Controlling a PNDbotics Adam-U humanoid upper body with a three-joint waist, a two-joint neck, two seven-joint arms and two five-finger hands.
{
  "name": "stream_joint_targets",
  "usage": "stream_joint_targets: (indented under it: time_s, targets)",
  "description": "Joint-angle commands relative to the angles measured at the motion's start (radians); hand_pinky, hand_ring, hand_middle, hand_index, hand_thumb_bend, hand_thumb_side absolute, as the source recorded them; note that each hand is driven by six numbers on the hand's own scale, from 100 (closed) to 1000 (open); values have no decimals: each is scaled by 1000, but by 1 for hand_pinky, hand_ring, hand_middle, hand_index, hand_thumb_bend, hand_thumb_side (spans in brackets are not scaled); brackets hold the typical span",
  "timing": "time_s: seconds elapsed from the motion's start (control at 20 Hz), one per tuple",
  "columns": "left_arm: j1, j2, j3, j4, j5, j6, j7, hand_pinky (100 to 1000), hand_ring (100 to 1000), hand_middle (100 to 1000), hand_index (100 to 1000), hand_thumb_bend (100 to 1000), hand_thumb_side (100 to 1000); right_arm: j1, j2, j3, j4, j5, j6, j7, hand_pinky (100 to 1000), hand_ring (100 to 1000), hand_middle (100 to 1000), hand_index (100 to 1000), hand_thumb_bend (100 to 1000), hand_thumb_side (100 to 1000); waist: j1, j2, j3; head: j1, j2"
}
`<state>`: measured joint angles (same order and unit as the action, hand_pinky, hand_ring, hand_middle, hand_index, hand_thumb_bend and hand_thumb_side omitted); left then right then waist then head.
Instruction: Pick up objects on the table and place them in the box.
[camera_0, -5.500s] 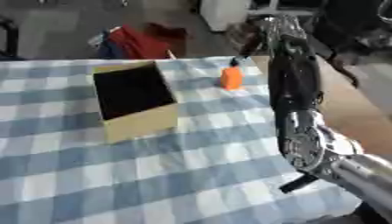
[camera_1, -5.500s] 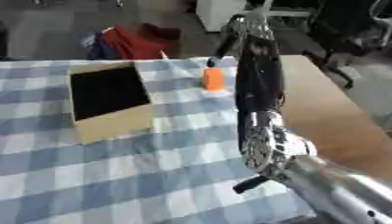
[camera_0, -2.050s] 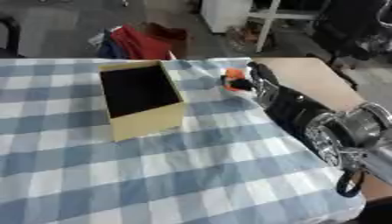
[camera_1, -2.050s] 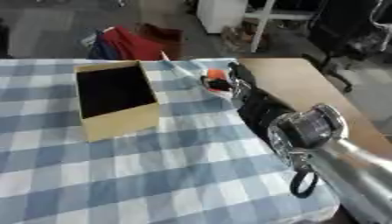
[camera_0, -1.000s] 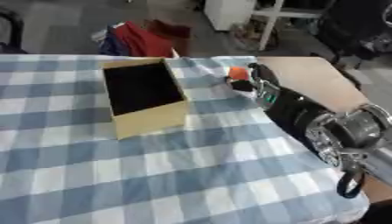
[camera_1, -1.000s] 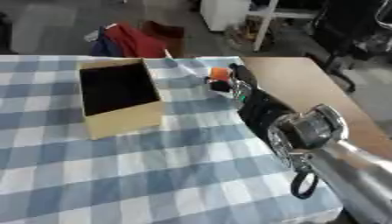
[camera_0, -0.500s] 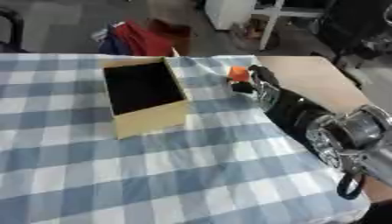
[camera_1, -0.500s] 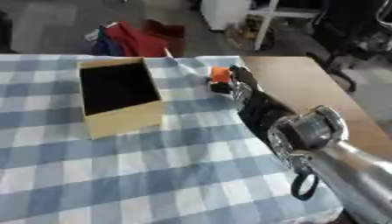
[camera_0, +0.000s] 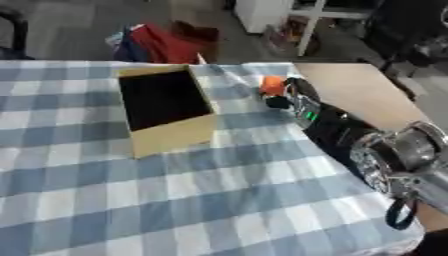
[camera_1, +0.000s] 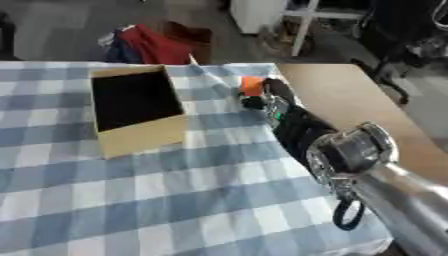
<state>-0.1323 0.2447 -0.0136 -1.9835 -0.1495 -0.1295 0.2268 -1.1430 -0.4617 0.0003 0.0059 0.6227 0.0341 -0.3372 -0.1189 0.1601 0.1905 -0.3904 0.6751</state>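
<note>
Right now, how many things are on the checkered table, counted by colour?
Orange: 1, the small orange object at the right hand
Tan: 1, the open cardboard box
Total: 2

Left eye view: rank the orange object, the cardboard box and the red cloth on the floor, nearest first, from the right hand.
1. Orange object, right at the right hand.
2. Cardboard box, to its left on the table.
3. Red cloth, beyond the table's far edge.

Open cloth (camera_0: 219, 190) beside box (camera_0: 168, 110)
</note>
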Motion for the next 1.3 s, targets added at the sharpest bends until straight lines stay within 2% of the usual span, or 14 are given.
stream_joint_targets:
  time_s: [0.05,0.25,0.9,1.3]
  targets:
    - [-9,7,3,-16,2,-2,-2,826,638,596,755,100,618,-17,-25,3,-6,10,-5,-14,737,691,685,808,314,541,5,-15,-1,-4,-11]
    - [-10,7,4,-16,2,-2,-1,827,638,596,754,100,618,-17,-26,3,-6,16,-9,-44,732,677,667,796,321,534,4,-15,0,-4,-13]
    - [-12,5,5,-16,2,-3,-1,827,637,596,754,100,620,-12,-23,2,-6,27,-18,-141,717,641,593,720,203,499,5,-12,8,-5,-14]
    - [-12,8,5,-16,4,-4,-2,827,637,596,754,100,620,-22,-27,5,-6,42,-35,-172,714,637,578,706,185,490,3,-16,7,-5,-13]
